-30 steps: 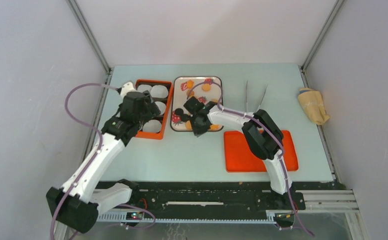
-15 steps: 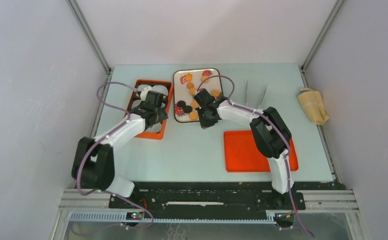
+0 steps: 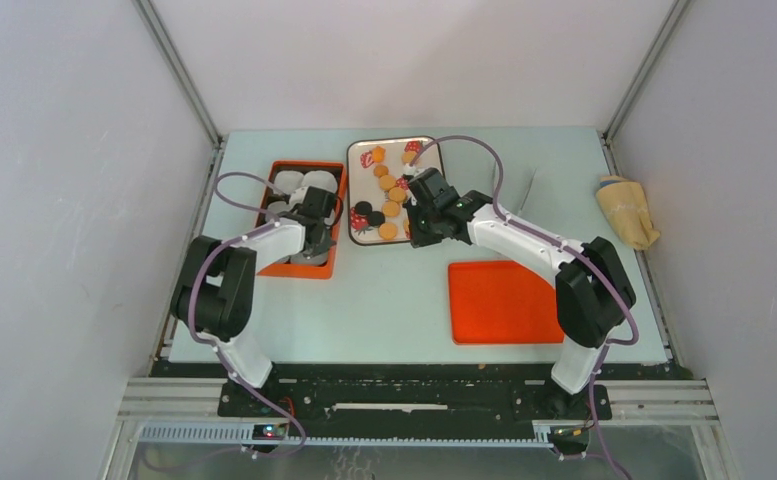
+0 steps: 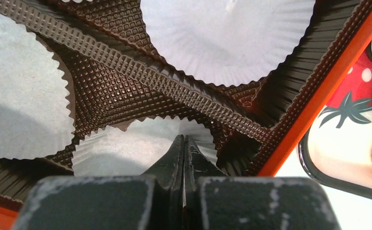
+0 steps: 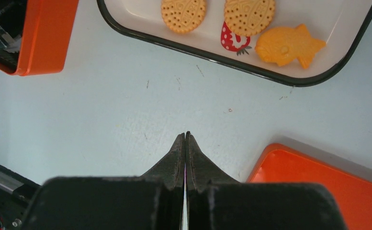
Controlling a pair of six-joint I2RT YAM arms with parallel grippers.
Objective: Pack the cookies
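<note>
My left pincer [image 4: 184, 139], tips together, noses a paper cup [image 4: 126, 148] in the box [image 4: 318, 100]. My right pincer [image 5: 186, 135] (likewise pressed together, empty) hangs beside the tray [image 5: 136, 14], where the cookies [image 3: 392, 196] lie. Risk: closed tips could drag the flimsy cup askew.

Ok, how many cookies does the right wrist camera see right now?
3, all on the white tray: a round cookie at left, a second round cookie beside it, and a fish-shaped cookie to the right. Others may lie beyond the frame's top edge.
</note>
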